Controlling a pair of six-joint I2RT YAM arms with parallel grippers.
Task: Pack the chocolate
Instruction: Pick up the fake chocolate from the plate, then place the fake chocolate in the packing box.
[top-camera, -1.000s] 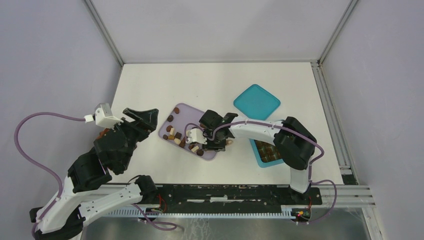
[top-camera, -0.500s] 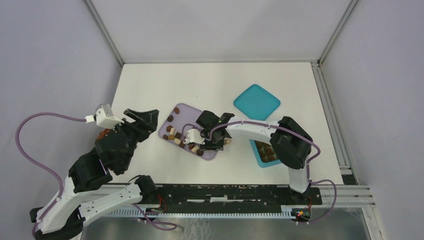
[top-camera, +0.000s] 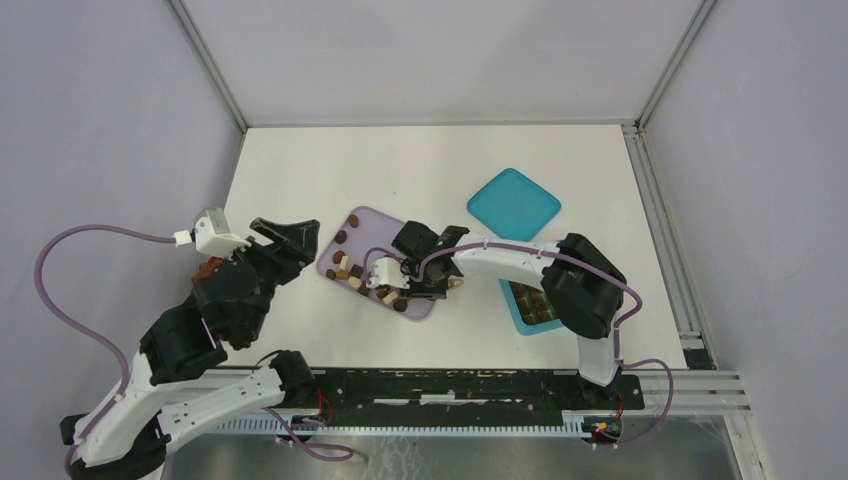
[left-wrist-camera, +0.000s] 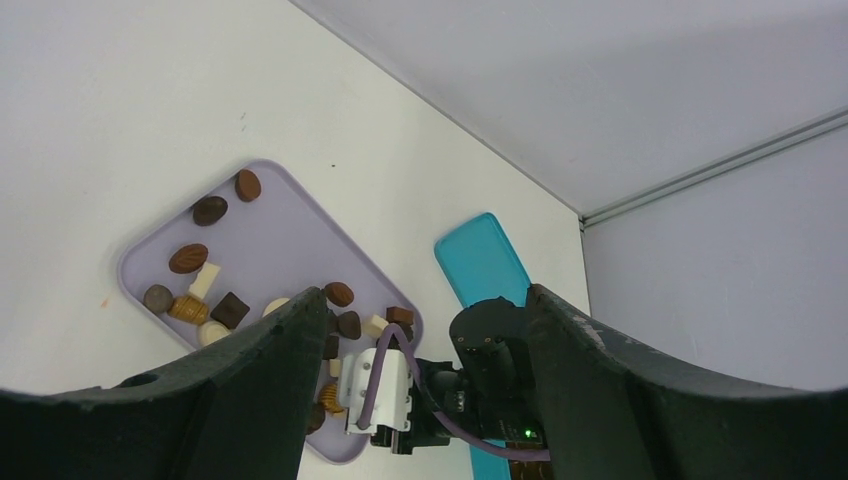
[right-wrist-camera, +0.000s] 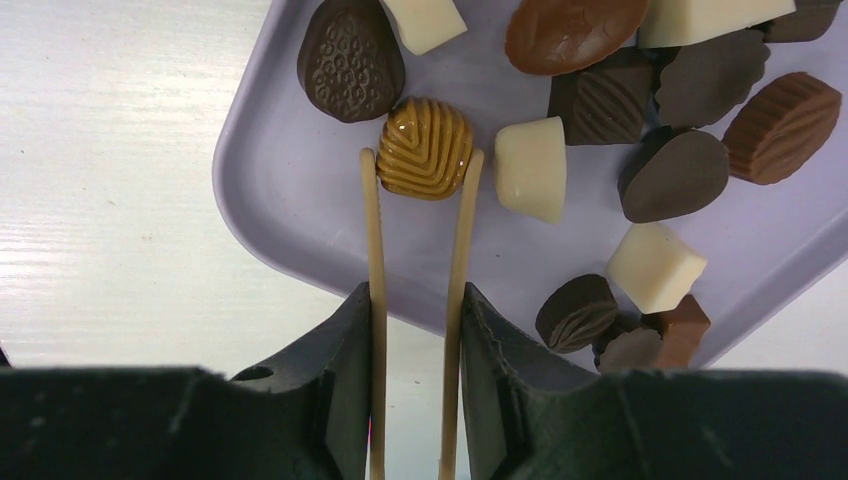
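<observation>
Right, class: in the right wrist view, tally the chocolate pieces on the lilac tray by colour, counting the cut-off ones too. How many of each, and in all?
dark brown pieces: 7
mid brown pieces: 3
cream-white pieces: 4
golden-tan piece: 1
Total: 15
</observation>
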